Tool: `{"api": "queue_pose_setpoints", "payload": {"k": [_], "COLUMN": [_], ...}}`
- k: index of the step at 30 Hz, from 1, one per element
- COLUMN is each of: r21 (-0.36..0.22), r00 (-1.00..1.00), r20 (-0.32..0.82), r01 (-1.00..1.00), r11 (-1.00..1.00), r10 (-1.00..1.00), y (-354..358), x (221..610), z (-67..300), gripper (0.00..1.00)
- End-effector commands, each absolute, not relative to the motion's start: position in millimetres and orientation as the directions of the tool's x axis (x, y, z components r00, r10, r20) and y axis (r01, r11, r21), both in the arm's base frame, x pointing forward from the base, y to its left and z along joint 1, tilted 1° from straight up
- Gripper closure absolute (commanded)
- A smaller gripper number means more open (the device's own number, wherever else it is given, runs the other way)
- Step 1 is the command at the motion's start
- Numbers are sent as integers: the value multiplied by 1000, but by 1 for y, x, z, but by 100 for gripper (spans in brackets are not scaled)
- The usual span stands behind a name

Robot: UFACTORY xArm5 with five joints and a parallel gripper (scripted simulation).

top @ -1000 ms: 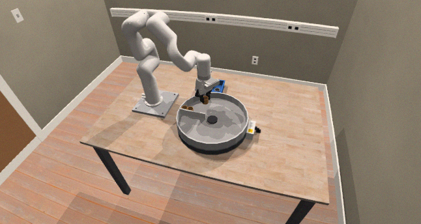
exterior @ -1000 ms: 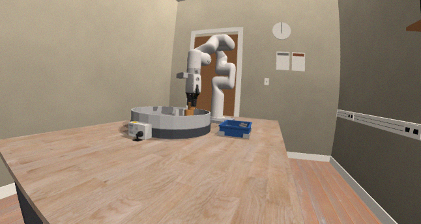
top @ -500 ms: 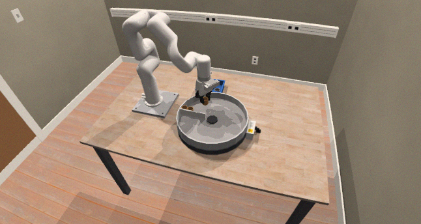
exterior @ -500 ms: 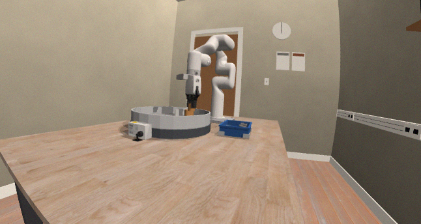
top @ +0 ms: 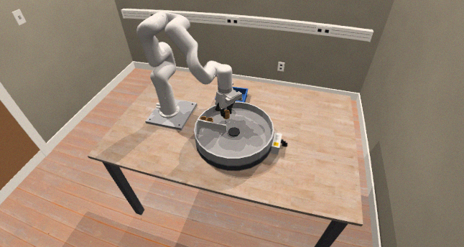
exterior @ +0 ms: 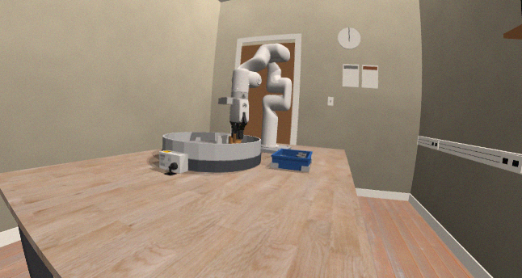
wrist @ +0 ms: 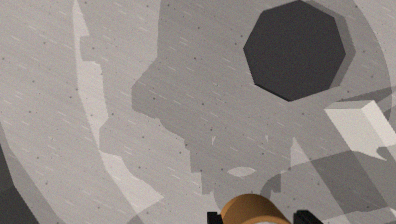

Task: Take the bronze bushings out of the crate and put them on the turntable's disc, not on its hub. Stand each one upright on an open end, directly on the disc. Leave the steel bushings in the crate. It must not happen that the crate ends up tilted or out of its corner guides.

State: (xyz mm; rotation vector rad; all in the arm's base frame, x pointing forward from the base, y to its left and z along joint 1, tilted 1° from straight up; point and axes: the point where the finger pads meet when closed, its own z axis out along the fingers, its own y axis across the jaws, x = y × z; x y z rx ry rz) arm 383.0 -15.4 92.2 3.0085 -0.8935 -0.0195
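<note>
While the gripper (top: 226, 112) hangs over the far side of the turntable, it is clamped on a bronze bushing (wrist: 253, 211), fingers part-way closed around it; the wrist view shows the bushing's rounded bronze top at the bottom edge between the two dark fingertips. It hangs low inside the rim (exterior: 210, 142), above the grey disc (wrist: 165, 125), and whether it already touches the disc I cannot tell. Key relation: the dark hub (wrist: 295, 49) lies well apart from the bushing, toward the disc's middle, so bare disc seems to be directly below. Long axis looks roughly vertical in the top view, which suits standing it on an open end, though only part of the upper open end's rim shows. Two more bronze bushings (top: 206, 119) already sit on the disc near the rim, beside a pale divider bar (top: 212, 126), off to one side of the gripper. Blue crate (exterior: 292, 159) sits on the table (exterior: 202, 210) just beyond the turntable; its contents are too small to read. My call: next step is a straight lowering and release, keeping clear of the bar and hub.
</note>
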Motion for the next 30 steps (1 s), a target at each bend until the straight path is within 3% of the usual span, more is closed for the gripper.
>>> {"api": "queue_pose_setpoints", "payload": {"k": [1, 30], "r21": [5, 5], "r00": [838, 838], "r20": [-8, -8], "r01": [-546, -546], "r11": [-838, -838], "r10": [-546, -546], "y": [-15, -15], "x": [385, 384], "z": [88, 80], "gripper": [100, 100]}}
